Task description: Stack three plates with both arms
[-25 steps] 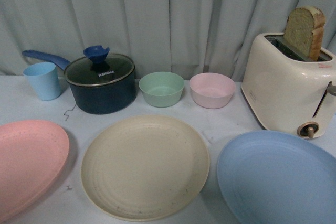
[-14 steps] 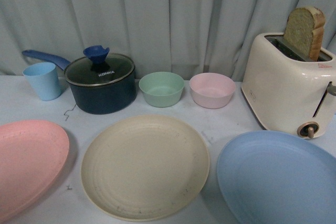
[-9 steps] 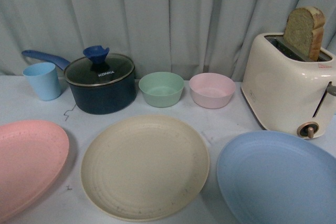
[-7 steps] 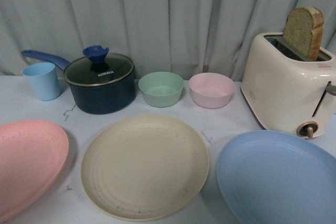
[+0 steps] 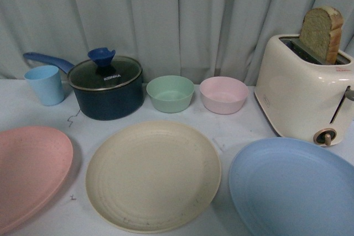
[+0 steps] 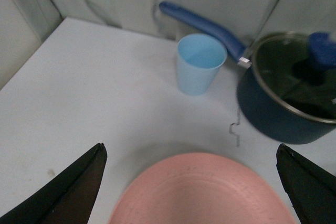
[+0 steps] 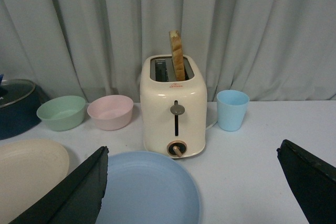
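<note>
Three plates lie side by side on the white table. The pink plate (image 5: pixel 27 172) is at the left, the beige plate (image 5: pixel 152 175) in the middle, the light blue plate (image 5: pixel 293 189) at the right. No arm shows in the front view. My left gripper (image 6: pixel 190 153) is open, above the pink plate (image 6: pixel 205 192), its jaws wide on either side. My right gripper (image 7: pixel 191 153) is open above the near side of the light blue plate (image 7: pixel 147 190), with the beige plate (image 7: pixel 26 174) to one side.
At the back stand a light blue cup (image 5: pixel 45 84), a dark blue lidded saucepan (image 5: pixel 106 87), a green bowl (image 5: pixel 170 93), a pink bowl (image 5: pixel 223 94) and a cream toaster (image 5: pixel 301 95) with a bread slice. A second blue cup (image 7: pixel 232 109) stands beyond the toaster.
The pink plate shows in the same place as before in the front view. The other plates and objects have not moved.
</note>
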